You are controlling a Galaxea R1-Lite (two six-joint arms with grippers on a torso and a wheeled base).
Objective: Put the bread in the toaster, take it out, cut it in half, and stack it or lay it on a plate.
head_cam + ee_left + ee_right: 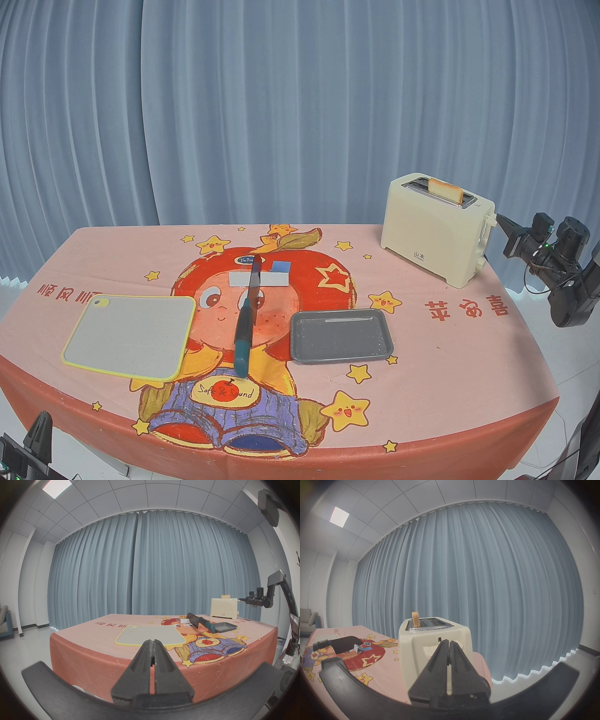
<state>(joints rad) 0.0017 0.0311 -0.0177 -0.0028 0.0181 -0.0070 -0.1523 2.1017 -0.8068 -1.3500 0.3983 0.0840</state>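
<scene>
A cream toaster (437, 231) stands at the table's back right, with a slice of bread (445, 190) sticking up out of its slot. My right gripper (502, 223) is shut and empty, its tips just off the toaster's lever side (439, 647); the bread (416, 619) rises from the near slot. The knife (247, 319) with a teal handle lies mid-table, its blade on a small white and blue rest (265, 275). A grey plate (340, 335) sits right of it, a cutting board (128, 337) to its left. My left gripper (153, 642) is shut just off the table's front left edge.
A pink cartoon tablecloth (437, 375) covers the table, and blue curtains hang behind it. The toaster (223, 608) stands close to the table's right edge, with my right arm (565, 275) outside that edge. Open cloth lies between the plate and the toaster.
</scene>
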